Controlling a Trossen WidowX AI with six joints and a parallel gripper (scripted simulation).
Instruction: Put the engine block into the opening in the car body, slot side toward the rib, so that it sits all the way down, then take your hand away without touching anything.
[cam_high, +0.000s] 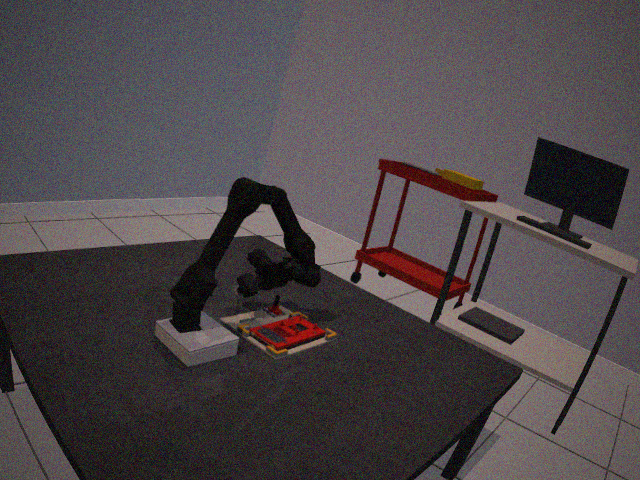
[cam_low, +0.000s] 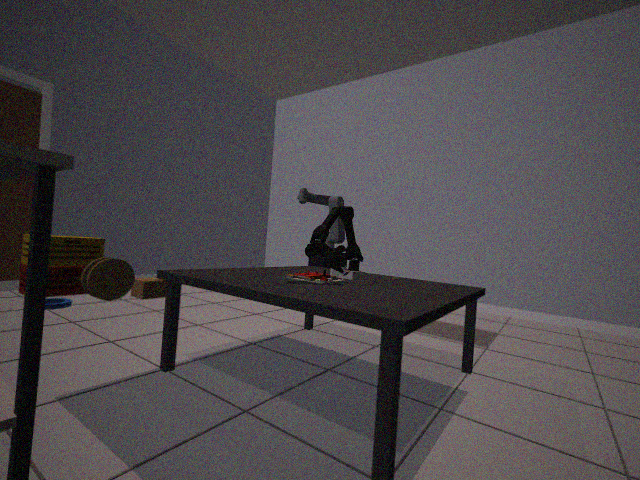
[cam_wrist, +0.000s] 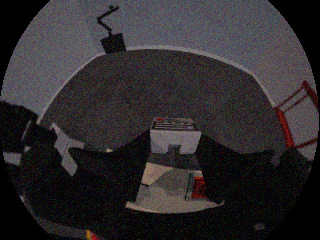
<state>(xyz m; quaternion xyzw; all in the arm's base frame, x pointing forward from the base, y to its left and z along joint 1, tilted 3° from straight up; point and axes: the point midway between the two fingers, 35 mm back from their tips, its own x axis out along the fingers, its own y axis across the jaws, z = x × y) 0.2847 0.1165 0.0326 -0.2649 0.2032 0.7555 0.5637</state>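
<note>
Car body on table, beside arm base
</note>
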